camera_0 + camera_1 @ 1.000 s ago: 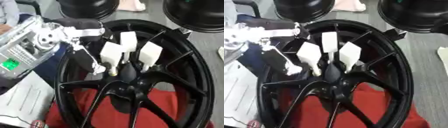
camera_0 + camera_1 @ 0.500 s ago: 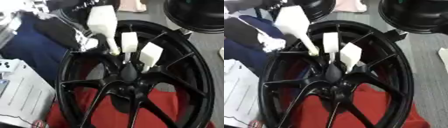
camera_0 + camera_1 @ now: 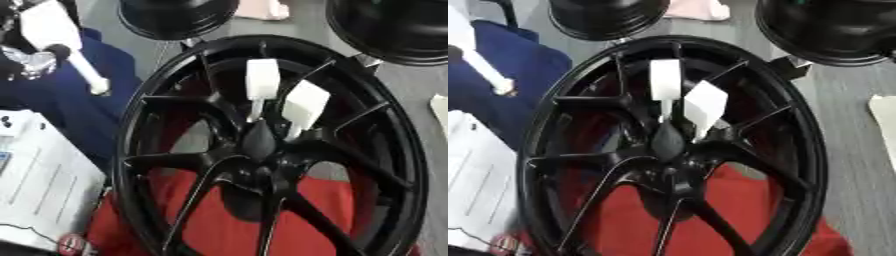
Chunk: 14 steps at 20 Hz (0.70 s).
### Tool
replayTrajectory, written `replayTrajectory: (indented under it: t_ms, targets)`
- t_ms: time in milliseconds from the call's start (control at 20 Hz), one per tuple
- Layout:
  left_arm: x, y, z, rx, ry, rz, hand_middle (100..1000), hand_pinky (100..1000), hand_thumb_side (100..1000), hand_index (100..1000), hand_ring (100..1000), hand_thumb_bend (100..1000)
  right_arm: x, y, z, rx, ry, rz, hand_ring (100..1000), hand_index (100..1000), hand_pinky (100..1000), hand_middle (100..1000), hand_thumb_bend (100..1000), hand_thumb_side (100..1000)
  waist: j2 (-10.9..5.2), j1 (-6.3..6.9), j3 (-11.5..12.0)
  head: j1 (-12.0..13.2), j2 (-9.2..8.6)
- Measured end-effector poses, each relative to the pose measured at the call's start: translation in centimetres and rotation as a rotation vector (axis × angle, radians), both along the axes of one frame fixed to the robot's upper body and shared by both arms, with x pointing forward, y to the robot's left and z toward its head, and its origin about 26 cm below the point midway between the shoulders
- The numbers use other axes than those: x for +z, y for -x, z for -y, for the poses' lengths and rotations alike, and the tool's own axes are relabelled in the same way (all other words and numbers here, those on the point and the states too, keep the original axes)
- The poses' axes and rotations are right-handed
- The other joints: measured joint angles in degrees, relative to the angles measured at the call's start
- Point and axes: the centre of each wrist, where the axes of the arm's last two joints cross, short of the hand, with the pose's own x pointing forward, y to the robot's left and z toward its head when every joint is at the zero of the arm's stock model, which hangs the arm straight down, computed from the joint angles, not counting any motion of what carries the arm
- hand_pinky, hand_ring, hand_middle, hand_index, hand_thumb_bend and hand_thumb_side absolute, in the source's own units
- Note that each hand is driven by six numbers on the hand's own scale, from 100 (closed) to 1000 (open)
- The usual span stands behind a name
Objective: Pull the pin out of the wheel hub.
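The black wheel hub (image 3: 398, 150) lies flat in the middle, spokes meeting at its centre. Two white pins stand in it near the centre, one upright (image 3: 262, 82) and one leaning right (image 3: 306, 104). A third white pin (image 3: 52, 31) is out of the hub, up at the far left above the blue cloth, its thin shaft pointing down to the right. My left hand (image 3: 26, 62) shows only partly at the left edge, a dark finger curled over that pin. The right hand is nowhere in either view.
Two other black wheels (image 3: 175, 17) (image 3: 394, 30) lie at the back. A blue cloth (image 3: 83, 120) and a white box (image 3: 44, 190) are left of the hub, with red cloth (image 3: 227, 225) under its near half. Grey floor (image 3: 433, 170) lies to the right.
My left hand has drawn the left pin out of the hub and carried it up and to the left, off past the rim. The other two pins stay in place.
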Motion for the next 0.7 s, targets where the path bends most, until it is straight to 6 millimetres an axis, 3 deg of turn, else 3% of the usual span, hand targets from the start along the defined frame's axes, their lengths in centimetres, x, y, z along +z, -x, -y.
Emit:
replayTrajectory:
  t_ms: [100, 200, 250, 300, 350, 450, 500, 550, 700]
  targets:
    - [-1.9, -0.6, -2.1, 0.103, 0.015, -0.010, 525, 685, 201, 467, 605, 100, 0.0, 0.1, 0.1, -0.006, -0.005, 0.007, 652, 716, 808, 628, 100, 597, -0.05, -0.35, 0.10, 0.03, -0.03]
    - [-3.8, -1.2, -3.7, 0.166, 0.032, -0.027, 613, 732, 295, 644, 696, 100, 0.0, 0.1, 0.1, -0.006, -0.006, 0.011, 652, 716, 808, 628, 100, 596, -0.11, -0.58, 0.12, 0.08, -0.07]
    - [-4.7, -1.5, -4.3, 0.184, 0.039, -0.040, 726, 795, 385, 782, 793, 100, 0.0, 0.1, 0.1, -0.006, -0.007, 0.012, 652, 716, 808, 629, 100, 595, -0.15, -0.72, 0.12, 0.10, -0.08]
    - [-5.7, -1.7, -4.9, 0.192, 0.042, -0.056, 768, 823, 465, 819, 828, 154, 0.0, 0.1, 0.1, -0.006, -0.008, 0.013, 652, 716, 808, 629, 100, 595, -0.25, -0.86, 0.11, 0.12, -0.09]
    - [-6.5, -1.8, -5.3, 0.193, 0.043, -0.072, 841, 871, 624, 886, 884, 408, 0.1, 0.1, 0.1, -0.006, -0.008, 0.013, 652, 716, 808, 629, 100, 595, -0.40, -0.94, 0.11, 0.14, -0.10]
    - [-7.7, -2.0, -6.0, 0.187, 0.032, -0.097, 843, 874, 658, 890, 886, 512, 0.1, 0.1, 0.1, -0.005, -0.011, 0.015, 652, 716, 808, 629, 100, 594, -0.70, -0.98, 0.09, 0.14, -0.15]
    - [-8.1, -2.1, -6.3, 0.184, 0.021, -0.104, 845, 875, 672, 896, 886, 639, 0.1, 0.1, 0.1, -0.005, -0.012, 0.015, 652, 716, 808, 629, 100, 593, -0.81, -0.97, 0.08, 0.14, -0.21]
    - [-8.2, -2.1, -6.5, 0.180, 0.009, -0.110, 842, 873, 687, 895, 884, 682, 0.1, 0.1, 0.1, -0.004, -0.012, 0.015, 653, 716, 808, 629, 100, 593, -0.86, -0.97, 0.08, 0.14, -0.24]
    - [-8.3, -2.1, -6.9, 0.181, -0.017, -0.116, 839, 867, 690, 893, 880, 629, 0.1, 0.1, 0.1, -0.004, -0.013, 0.016, 653, 716, 807, 629, 100, 593, -1.20, -0.92, 0.13, 0.17, -0.29]
